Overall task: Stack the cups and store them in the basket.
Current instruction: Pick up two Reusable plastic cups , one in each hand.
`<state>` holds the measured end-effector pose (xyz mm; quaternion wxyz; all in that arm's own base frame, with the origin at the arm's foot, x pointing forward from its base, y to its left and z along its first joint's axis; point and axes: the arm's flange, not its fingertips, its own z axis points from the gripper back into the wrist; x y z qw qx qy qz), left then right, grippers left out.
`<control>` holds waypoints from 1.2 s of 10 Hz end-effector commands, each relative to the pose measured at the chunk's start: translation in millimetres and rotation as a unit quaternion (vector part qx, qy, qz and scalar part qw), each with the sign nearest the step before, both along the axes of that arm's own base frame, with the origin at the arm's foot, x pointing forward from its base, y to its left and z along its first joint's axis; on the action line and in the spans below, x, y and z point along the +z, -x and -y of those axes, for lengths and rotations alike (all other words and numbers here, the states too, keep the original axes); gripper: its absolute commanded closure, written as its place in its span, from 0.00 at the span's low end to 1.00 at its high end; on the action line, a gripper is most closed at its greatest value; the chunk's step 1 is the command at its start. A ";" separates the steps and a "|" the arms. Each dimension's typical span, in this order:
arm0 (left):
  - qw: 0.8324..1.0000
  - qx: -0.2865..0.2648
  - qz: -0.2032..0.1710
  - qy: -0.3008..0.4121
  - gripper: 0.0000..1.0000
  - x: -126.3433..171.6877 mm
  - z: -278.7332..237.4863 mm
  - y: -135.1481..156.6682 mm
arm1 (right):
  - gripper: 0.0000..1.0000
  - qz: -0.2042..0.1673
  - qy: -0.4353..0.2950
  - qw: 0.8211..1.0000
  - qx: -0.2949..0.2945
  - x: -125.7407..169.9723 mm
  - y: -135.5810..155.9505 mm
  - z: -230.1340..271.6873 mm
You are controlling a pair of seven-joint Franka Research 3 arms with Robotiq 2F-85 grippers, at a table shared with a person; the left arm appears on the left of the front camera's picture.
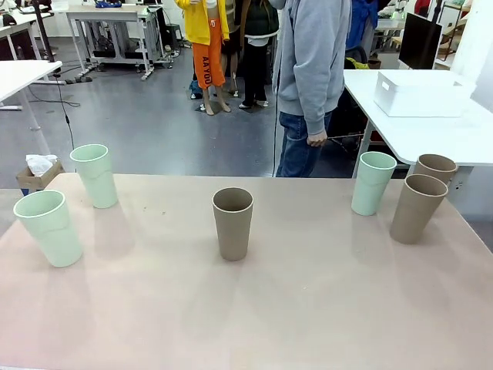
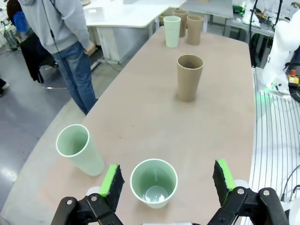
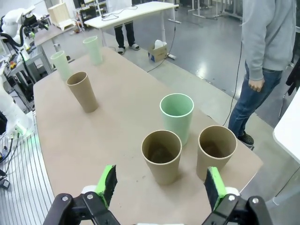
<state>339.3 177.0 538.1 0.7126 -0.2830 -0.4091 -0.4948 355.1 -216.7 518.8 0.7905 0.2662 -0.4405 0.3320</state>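
Your left jaws are hanging open above a mint cup [image 2: 153, 183], your right jaws open before two brown cups [image 3: 161, 157] at twelve and one o'clock. The basket [image 1: 420, 94] is sitting on the far bench [image 1: 462, 135], two o'clock.

Pinkish-beige table [image 1: 308, 308], 6 cups upright on it: mint cup [image 1: 50, 227] front left, mint cup [image 1: 96, 176] behind it, brown cup [image 1: 233, 223] centre, mint cup [image 1: 373, 183], brown cup [image 1: 417, 208], brown cup [image 1: 436, 166] grouped right.
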 end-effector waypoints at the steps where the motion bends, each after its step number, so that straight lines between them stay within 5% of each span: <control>1: 1.000 0.023 0.010 0.015 0.00 3.7 1.5 0.5 | 0.00 0.000 -0.003 1.000 0.012 -0.3 -3.1 -1.6; 12: 1.000 0.000 0.000 0.000 0.00 0.0 0.0 0.0 | 0.00 0.000 0.000 1.000 0.000 0.0 0.0 0.0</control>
